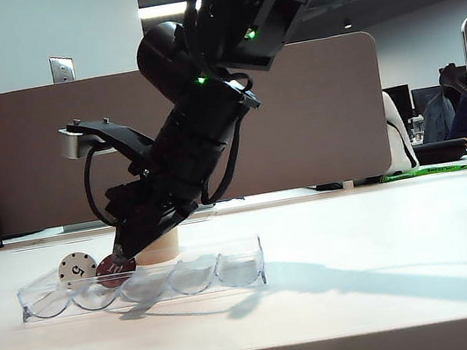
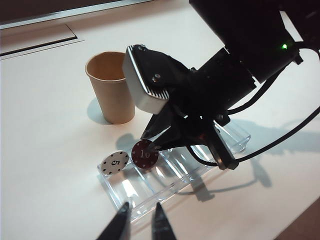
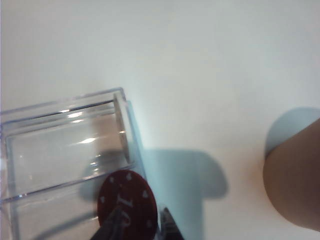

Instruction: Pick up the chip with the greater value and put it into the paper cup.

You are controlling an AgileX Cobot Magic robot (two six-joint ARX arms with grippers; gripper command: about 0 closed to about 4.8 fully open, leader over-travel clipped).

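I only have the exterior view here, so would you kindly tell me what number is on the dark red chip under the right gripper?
Observer: The left wrist view shows a white 10 on the dark red chip, which stands on edge in the clear tray.
Operator: Thank you. Is the right gripper on it?
Observer: The right gripper has a finger on each face of that chip, jaws not yet visibly clamped.
Operator: And the left gripper?
Observer: The left gripper is nearly closed, hovering apart from the tray; the paper cup stands upright and looks empty.
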